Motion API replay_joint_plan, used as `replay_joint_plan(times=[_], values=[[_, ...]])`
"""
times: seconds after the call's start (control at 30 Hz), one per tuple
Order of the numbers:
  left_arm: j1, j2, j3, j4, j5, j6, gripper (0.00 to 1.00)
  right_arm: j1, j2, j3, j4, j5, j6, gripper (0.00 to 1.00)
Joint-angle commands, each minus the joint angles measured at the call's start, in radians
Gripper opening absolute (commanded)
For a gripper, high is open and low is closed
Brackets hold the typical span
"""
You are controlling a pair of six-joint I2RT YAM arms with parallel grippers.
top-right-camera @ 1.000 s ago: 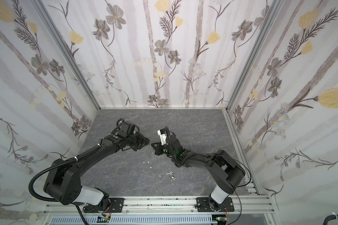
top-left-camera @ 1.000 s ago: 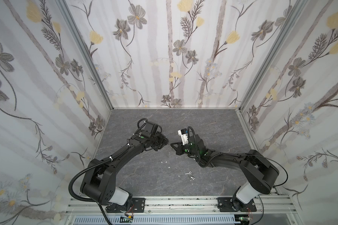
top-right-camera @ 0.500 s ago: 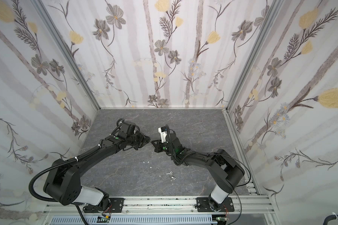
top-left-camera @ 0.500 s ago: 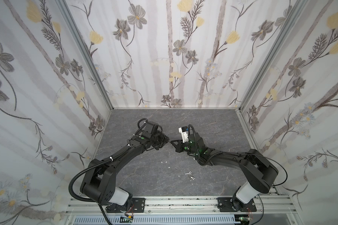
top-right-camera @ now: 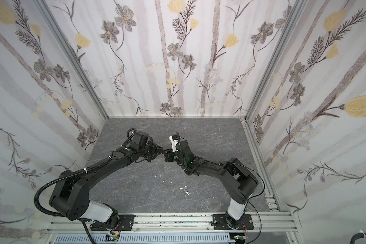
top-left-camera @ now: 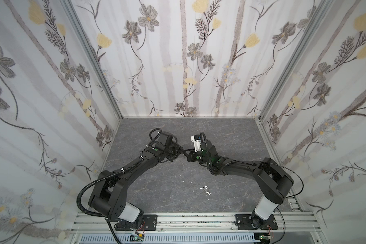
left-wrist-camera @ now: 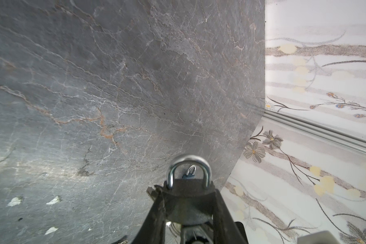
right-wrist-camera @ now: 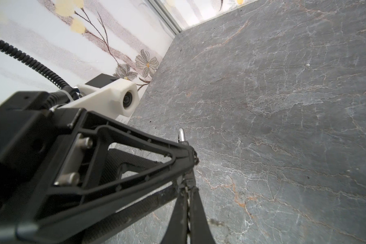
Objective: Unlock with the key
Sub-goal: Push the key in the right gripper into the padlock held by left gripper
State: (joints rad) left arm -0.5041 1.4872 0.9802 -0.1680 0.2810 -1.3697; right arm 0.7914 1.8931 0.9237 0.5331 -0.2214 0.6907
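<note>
Well, the left claw (top-left-camera: pixel 179 152), part-closed, clamps the padlock (left-wrist-camera: pixel 189 187), which sits at nine o'clock from the right claw (top-left-camera: pixel 188 151), pinched shut; whether on a key, I can't tell.

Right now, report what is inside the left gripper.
A padlock: its silver loop and the top of its dark body show between the fingers of the left gripper. The lower body and keyhole are hidden behind them.
</note>
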Motion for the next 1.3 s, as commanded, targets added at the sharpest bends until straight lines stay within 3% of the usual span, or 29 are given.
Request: replay_joint_plan(times=[0.0,0.33,0.57,0.8,0.9,1.03,1.13,1.27], values=[[-0.024,0.004,0.005,0.093,0.204,-0.008,0.08,-0.010,0.003,0.008,0.130,-0.093,0.047,0.00],[-0.024,-0.003,-0.043,0.287,0.243,0.049,0.03,-0.117,0.012,-0.052,0.352,-0.337,0.371,0.00],[-0.025,-0.023,-0.057,0.365,0.267,0.076,0.01,-0.150,0.022,-0.068,0.445,-0.430,0.570,0.00],[-0.024,-0.033,-0.060,0.389,0.279,0.086,0.00,-0.166,0.041,-0.122,0.655,-0.457,0.756,0.00],[-0.021,-0.034,-0.061,0.373,0.276,0.087,0.02,-0.169,0.029,-0.129,0.621,-0.456,0.723,0.00],[-0.020,-0.032,-0.046,0.303,0.267,0.102,0.05,-0.169,-0.053,-0.112,0.282,-0.392,0.475,0.00],[-0.021,-0.032,-0.043,0.263,0.258,0.107,0.05,-0.171,-0.108,-0.109,0.109,-0.334,0.342,0.14],[-0.020,-0.030,-0.027,0.200,0.251,0.116,0.06,-0.170,-0.158,-0.134,0.013,-0.278,0.244,0.24]])
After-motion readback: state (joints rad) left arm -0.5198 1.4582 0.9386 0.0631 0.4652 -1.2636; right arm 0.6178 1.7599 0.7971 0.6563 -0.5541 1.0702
